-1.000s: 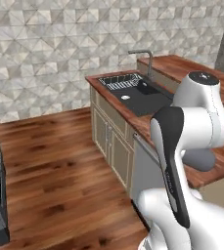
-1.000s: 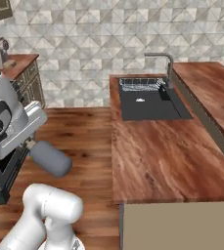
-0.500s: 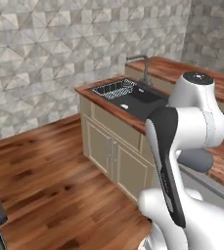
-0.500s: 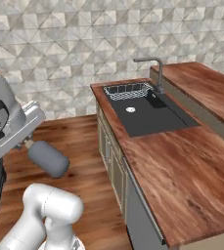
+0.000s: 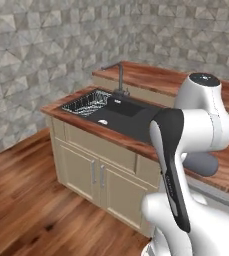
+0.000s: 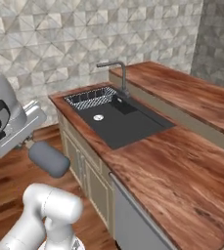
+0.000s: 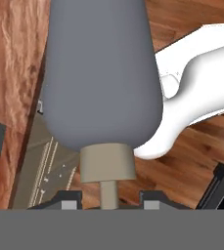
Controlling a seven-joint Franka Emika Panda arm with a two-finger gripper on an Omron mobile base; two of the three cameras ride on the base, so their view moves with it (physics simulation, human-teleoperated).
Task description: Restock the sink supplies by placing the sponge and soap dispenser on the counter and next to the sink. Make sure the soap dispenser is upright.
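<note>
1. The soap dispenser (image 7: 101,73) was held at its tan pump neck, jaws clamped on it.
2. It was carried level off the table (image 6: 182,161), likely for transport, so uprighting remained.
3. The sink (image 6: 121,119) lay ahead, its rim bare for placement.

The soap dispenser (image 7: 101,73) looks smooth matt grey plastic with a tan top, the counter (image 6: 182,166) is reddish polished wood grain, and the sink (image 6: 121,121) is matt black.
</note>
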